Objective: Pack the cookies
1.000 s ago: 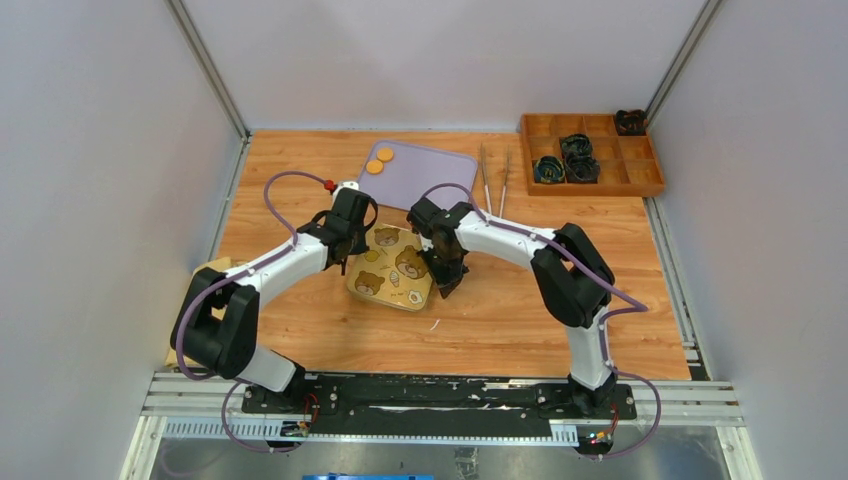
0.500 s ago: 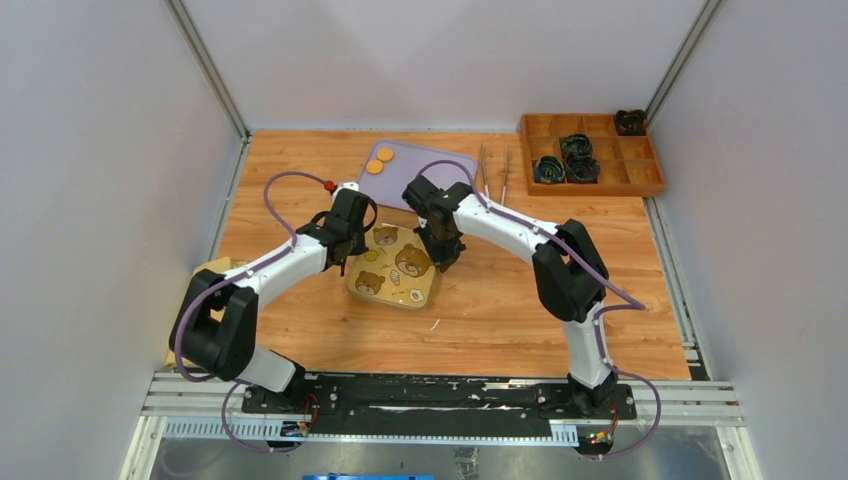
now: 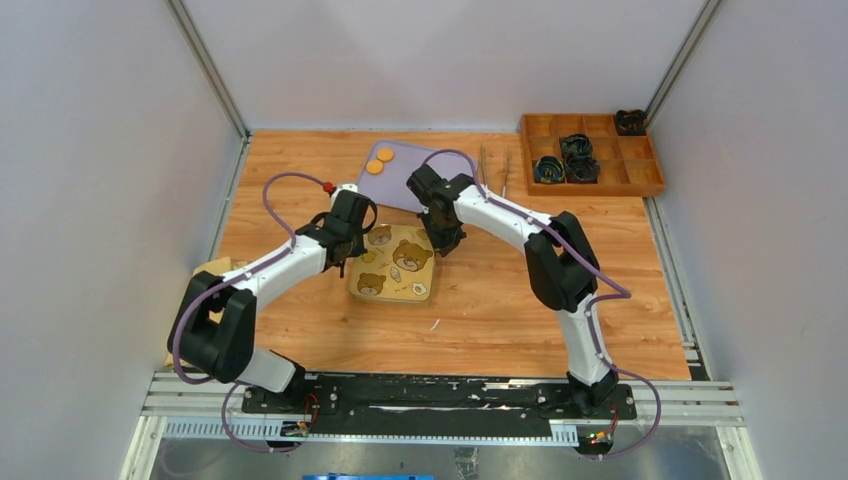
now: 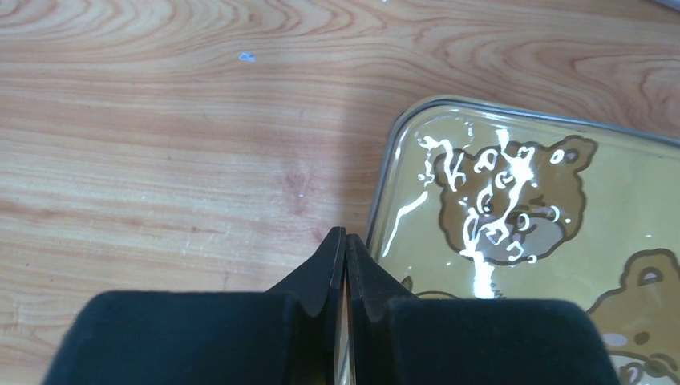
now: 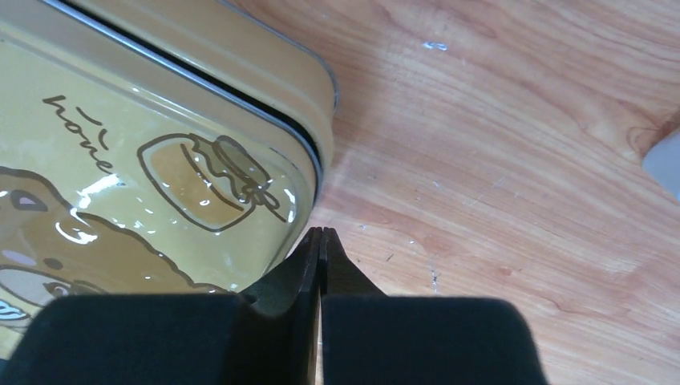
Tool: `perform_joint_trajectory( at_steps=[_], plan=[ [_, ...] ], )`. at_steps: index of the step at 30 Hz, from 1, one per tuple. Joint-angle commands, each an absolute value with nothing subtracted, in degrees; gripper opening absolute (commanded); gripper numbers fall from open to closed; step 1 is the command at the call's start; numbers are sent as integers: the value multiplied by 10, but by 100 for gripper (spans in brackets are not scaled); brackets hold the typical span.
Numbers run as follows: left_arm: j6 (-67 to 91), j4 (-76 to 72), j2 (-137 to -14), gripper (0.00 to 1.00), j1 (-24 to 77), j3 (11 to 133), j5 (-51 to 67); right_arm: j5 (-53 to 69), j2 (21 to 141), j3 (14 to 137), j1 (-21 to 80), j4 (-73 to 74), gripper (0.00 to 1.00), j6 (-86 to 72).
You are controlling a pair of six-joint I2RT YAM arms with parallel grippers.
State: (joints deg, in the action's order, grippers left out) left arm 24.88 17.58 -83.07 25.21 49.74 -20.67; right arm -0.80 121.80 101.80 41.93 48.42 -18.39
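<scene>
Two orange-yellow cookies (image 3: 379,160) lie on the far left end of a purple tray (image 3: 435,178). A yellow tin (image 3: 393,266) printed with bears sits in the middle of the table, its lid (image 4: 513,208) facing up. My left gripper (image 4: 345,234) is at the tin's left edge, shut just beside the thin metal rim. Beside the tin's back right corner (image 5: 317,120), my right gripper (image 5: 321,231) is shut with nothing in it. In the right wrist view a dark gap runs between the lid and the wall behind it.
A wooden compartment box (image 3: 640,185) with dark items stands at the back right. Two metal tongs (image 3: 495,178) lie between the box and the tray. A cardboard piece (image 3: 208,268) is at the left edge. A small white scrap (image 3: 434,323) lies near the tin.
The left jaws have closed beside the tin's rim. My right gripper moved from the tin's right side back to its far right corner. The tin has turned squarer to the table.
</scene>
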Motion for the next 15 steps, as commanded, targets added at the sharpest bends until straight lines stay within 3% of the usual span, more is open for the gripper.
perform_joint_trajectory(
  at_steps=[1, 7, 12, 15],
  plan=[
    [284, 205, -793, 8, 255, 489, -278, -104, 1163, 990, 421, 466, 0, -199],
    [279, 215, -662, 11, 255, 485, -353, -165, 1092, 958, 430, 448, 0, -197],
    [257, 125, -615, 13, 255, 443, -163, -134, 1058, 942, 437, 415, 0, -175],
    [279, 98, -635, 11, 257, 428, -117, -103, 1055, 953, 438, 408, 0, -159]
  ],
)
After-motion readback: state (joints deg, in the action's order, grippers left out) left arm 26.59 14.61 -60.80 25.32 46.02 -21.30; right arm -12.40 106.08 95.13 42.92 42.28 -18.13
